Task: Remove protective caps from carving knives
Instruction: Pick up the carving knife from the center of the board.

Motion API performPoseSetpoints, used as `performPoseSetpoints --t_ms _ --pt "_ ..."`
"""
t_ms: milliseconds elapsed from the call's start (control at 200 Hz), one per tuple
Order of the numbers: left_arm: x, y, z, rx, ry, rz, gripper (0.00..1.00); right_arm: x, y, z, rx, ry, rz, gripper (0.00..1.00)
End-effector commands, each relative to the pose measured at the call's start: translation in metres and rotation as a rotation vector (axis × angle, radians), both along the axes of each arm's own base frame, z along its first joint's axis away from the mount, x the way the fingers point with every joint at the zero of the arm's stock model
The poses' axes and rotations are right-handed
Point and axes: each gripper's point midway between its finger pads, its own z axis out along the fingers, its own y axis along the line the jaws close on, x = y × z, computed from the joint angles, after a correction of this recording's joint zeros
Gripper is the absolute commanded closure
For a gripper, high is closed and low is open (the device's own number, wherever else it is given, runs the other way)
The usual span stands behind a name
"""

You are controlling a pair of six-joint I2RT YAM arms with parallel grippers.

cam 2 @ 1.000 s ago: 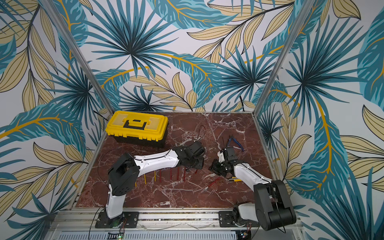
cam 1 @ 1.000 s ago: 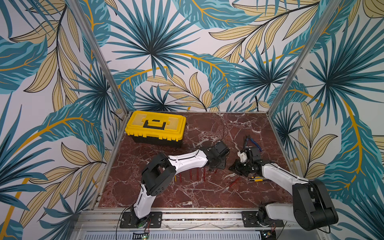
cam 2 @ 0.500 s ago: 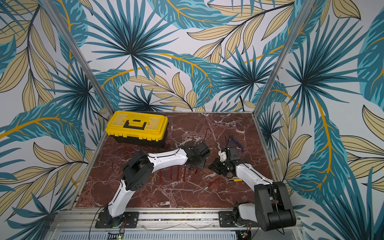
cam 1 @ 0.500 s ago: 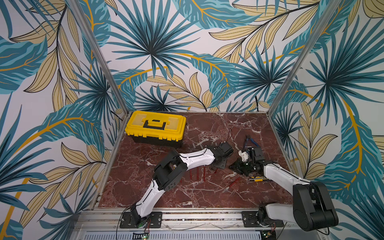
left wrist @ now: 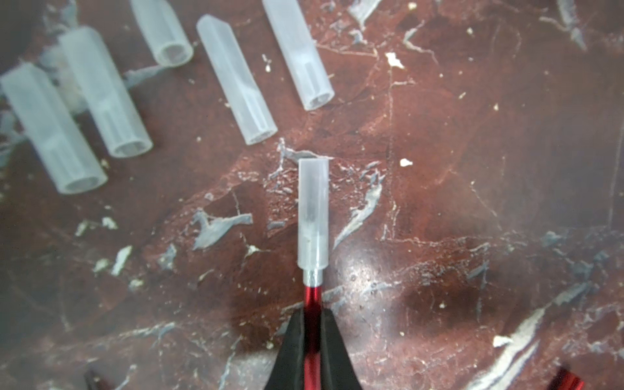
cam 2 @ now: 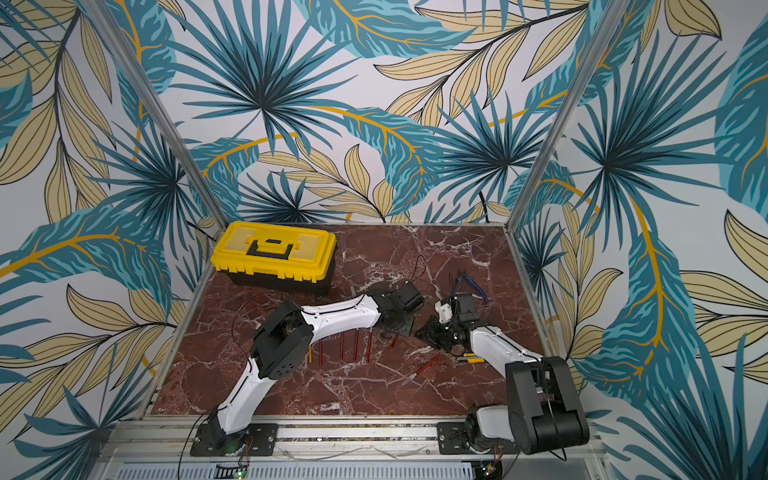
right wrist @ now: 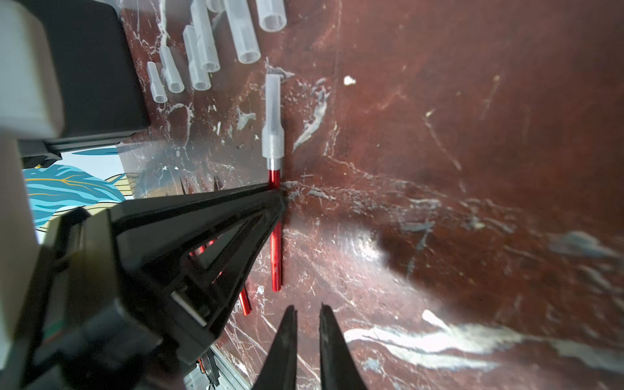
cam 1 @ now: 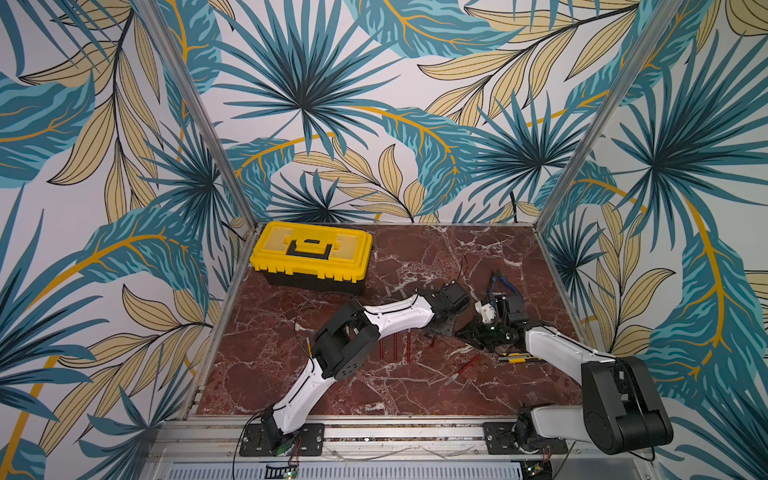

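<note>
In the left wrist view my left gripper [left wrist: 312, 320] is shut on the red handle of a carving knife [left wrist: 312, 300] lying on the marble. Its translucent protective cap [left wrist: 313, 216] sits over the tip. Several loose caps [left wrist: 236, 77] lie just beyond it. The right wrist view shows the same knife [right wrist: 276, 256] and its cap [right wrist: 273, 118], with my right gripper [right wrist: 308, 309] a short way behind the handle's end, jaws slightly apart and empty. In both top views the two grippers [cam 1: 446, 328] [cam 1: 469, 334] meet mid-table.
More red-handled knives [cam 1: 395, 345] lie in a row under the left forearm, and one [cam 1: 465, 368] lies loose nearer the front. A yellow utility knife [cam 1: 515, 358] sits by the right arm, blue pliers [cam 1: 503, 282] behind it, a yellow toolbox [cam 1: 311, 255] at the back left.
My left arm has stretched out to the right toward the right gripper, and its jaws have closed on the red knife handle. The right arm has hardly moved.
</note>
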Motion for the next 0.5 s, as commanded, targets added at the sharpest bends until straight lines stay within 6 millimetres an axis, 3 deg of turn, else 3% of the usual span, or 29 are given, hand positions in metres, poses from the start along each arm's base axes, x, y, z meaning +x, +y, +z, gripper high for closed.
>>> performPoseSetpoints --t_ms 0,210,340,496 --pt "-0.006 0.000 -0.008 0.019 0.028 -0.007 0.94 -0.002 -0.004 0.001 -0.012 -0.008 -0.013 0.84" --pt "-0.021 0.000 0.004 0.005 0.029 -0.017 1.00 -0.011 -0.009 0.002 -0.044 0.013 -0.016 0.83" --pt "-0.033 -0.003 0.021 -0.022 0.028 -0.035 1.00 -0.015 -0.010 0.008 -0.057 -0.004 -0.005 0.66" --pt "-0.046 -0.003 0.043 -0.074 0.039 -0.049 1.00 -0.017 -0.009 0.017 -0.050 -0.020 0.000 0.62"
